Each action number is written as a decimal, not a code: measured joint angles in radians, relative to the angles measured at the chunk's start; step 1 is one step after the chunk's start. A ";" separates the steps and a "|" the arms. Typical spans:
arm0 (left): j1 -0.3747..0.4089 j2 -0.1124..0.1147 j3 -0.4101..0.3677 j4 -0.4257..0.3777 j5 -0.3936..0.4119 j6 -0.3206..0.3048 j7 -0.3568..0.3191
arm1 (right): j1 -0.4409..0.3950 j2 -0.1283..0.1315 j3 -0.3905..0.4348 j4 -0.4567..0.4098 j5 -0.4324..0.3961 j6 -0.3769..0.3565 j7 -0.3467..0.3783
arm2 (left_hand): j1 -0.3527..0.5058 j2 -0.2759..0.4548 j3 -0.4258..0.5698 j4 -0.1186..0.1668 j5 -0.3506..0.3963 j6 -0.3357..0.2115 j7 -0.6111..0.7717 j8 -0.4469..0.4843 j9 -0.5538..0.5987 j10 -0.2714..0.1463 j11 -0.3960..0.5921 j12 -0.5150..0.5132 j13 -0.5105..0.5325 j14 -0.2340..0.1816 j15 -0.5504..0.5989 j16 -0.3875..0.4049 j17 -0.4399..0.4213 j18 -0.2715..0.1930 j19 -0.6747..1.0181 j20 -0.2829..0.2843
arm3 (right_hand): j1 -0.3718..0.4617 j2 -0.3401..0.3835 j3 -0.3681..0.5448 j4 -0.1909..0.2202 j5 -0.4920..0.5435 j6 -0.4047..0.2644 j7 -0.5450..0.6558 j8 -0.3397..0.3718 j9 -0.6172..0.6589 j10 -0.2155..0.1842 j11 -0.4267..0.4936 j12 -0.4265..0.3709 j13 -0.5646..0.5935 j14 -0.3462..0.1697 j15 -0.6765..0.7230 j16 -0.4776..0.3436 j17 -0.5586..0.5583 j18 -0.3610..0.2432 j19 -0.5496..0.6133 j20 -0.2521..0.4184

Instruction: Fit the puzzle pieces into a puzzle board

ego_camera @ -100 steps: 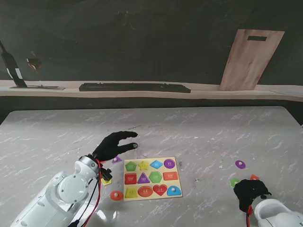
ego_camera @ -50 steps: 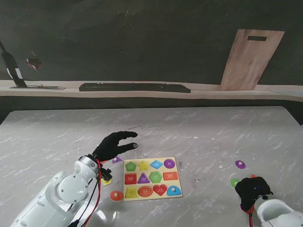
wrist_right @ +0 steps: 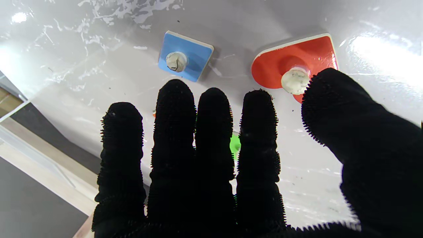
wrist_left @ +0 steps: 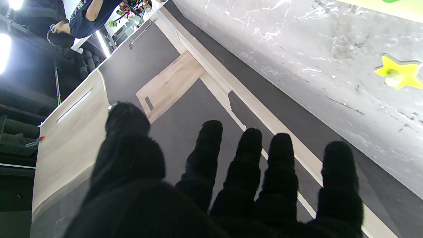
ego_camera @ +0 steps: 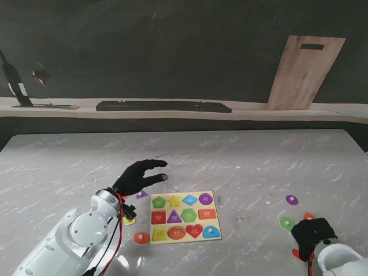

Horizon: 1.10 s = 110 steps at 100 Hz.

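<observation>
Puzzle board (ego_camera: 185,225) and loose knobbed pieces lying on the marble table.
The yellow board is lying flat, showing twelve coloured shapes; a red piece (wrist_right: 292,67) and blue square piece (wrist_right: 185,56) are lying apart.

a grey marble-patterned table (ego_camera: 241,155) fills the lower half of the stand's frame, with a pale wooden ledge (ego_camera: 247,109) along its far edge against a dark wall. on the ledge a long black bar (ego_camera: 164,106) lies at centre, a light wooden cutting board (ego_camera: 305,72) leans at upper right, and a dark stand (ego_camera: 17,86) sits at far left.
</observation>
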 measured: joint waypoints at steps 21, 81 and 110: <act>0.000 0.000 0.000 0.000 0.000 0.000 0.000 | 0.006 0.001 -0.010 0.001 -0.009 0.002 0.018 | 0.000 0.000 0.000 0.000 0.000 0.000 0.000 0.000 0.000 0.000 0.000 0.000 0.000 0.000 0.000 0.000 0.000 0.000 0.000 0.000 | -0.011 0.000 0.000 -0.026 0.001 0.000 0.000 -0.028 0.002 -0.001 0.001 0.000 0.000 0.000 0.005 0.011 0.000 0.000 0.000 0.002; -0.004 0.000 0.005 0.004 -0.001 0.001 -0.002 | 0.028 0.002 -0.042 0.037 -0.016 0.035 0.025 | 0.000 0.000 0.000 0.000 0.000 0.000 0.000 0.000 0.000 0.000 0.000 0.000 0.000 0.000 0.000 0.000 0.000 0.000 0.000 0.000 | 0.006 0.042 -0.044 -0.107 0.023 -0.066 0.129 -0.140 0.045 -0.006 0.016 0.000 0.021 0.000 0.036 0.023 0.010 0.000 -0.001 0.012; -0.005 0.000 0.005 0.005 -0.001 0.001 -0.002 | 0.036 0.003 -0.043 0.034 0.016 0.042 0.064 | 0.000 0.000 0.000 0.000 0.000 0.000 0.000 0.000 0.000 0.000 0.000 0.000 0.000 0.000 0.000 0.000 0.000 0.000 0.000 0.000 | 0.055 0.070 -0.050 -0.146 0.023 -0.054 0.155 -0.165 0.077 -0.020 0.017 -0.044 0.033 0.000 0.041 0.024 0.021 0.000 -0.001 0.012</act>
